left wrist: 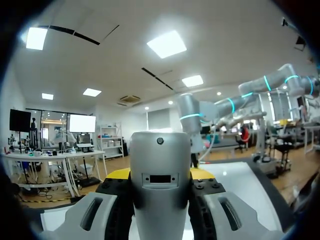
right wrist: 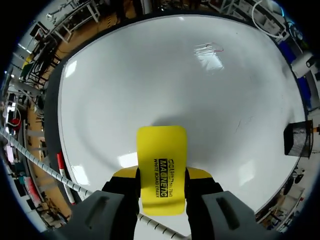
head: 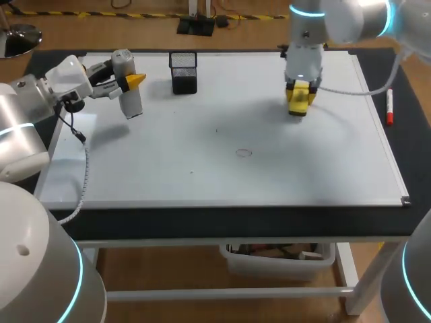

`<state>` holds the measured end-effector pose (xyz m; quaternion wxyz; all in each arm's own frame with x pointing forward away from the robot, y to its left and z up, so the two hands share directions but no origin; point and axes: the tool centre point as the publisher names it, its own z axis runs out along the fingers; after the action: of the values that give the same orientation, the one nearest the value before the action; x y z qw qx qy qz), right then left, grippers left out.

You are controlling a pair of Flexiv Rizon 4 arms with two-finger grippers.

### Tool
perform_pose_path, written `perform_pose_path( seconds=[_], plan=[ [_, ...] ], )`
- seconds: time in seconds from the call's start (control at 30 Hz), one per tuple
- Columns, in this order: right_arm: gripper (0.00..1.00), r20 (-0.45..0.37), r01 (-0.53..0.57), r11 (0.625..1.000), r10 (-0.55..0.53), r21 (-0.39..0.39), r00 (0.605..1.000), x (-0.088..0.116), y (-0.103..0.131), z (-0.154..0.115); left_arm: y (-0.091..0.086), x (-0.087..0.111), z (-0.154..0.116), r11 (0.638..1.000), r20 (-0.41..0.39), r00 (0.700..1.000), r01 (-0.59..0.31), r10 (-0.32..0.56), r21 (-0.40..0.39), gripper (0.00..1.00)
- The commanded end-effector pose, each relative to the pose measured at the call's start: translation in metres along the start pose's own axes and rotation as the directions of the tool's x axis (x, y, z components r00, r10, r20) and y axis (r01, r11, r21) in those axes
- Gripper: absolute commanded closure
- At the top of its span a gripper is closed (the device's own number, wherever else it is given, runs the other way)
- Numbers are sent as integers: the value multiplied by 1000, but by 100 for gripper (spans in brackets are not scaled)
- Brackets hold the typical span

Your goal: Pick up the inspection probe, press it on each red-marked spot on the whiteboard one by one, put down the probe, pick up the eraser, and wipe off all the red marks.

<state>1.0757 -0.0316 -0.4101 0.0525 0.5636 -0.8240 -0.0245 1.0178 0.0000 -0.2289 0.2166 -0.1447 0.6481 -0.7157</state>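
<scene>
Wiping stage: eraser [right wrist: 161, 150] clamped in right claw [head: 300, 94], right of cup [head: 183, 74]; probe [head: 129, 101] gripped in left claw [left wrist: 160, 176], left of cup. Next, likely: eraser carried toward whiteboard's far right edge.

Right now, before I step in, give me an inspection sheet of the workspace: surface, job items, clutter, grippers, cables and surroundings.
Surface: whiteboard flat on the table, with one faint ring mark near its middle; no bold red marks seen.
Job's things: inspection probe upright at the far left of the whiteboard; yellow eraser at its far right, contact with the whiteboard cannot be told.
Clutter: black mesh cup at the far edge; red marker beside the right edge.
Grippers: left gripper shut on the inspection probe; right gripper shut on the yellow eraser.
Cables: white cable trailing from the right arm; black cable hanging from the left arm.
Surroundings: bin of items under the table; yellow-black tape and a black stand on the floor beyond the far edge.
</scene>
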Motion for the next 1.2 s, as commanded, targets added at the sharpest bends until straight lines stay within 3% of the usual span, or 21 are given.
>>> perform_pose_path(
  seconds=[0.03, 0.63, 1.2],
  plan=[
    [100, 25, -32, 999, 32, 22, 999, 39, 1, -14, 1, 0, 1, 1000, 2, 1000, -3, 3, 5, 100],
    [100, 3, -156, 988, 156, 15, 988, 95, -9, -17, 1, 0, 1, 1000, 2, 1000, -3, 3, 5, 100],
    [100, 4, -157, 988, 157, 15, 988, 96, -9, -18, 1, 0, 1, 1000, 2, 1000, -3, 3, 5, 100]
  ],
)
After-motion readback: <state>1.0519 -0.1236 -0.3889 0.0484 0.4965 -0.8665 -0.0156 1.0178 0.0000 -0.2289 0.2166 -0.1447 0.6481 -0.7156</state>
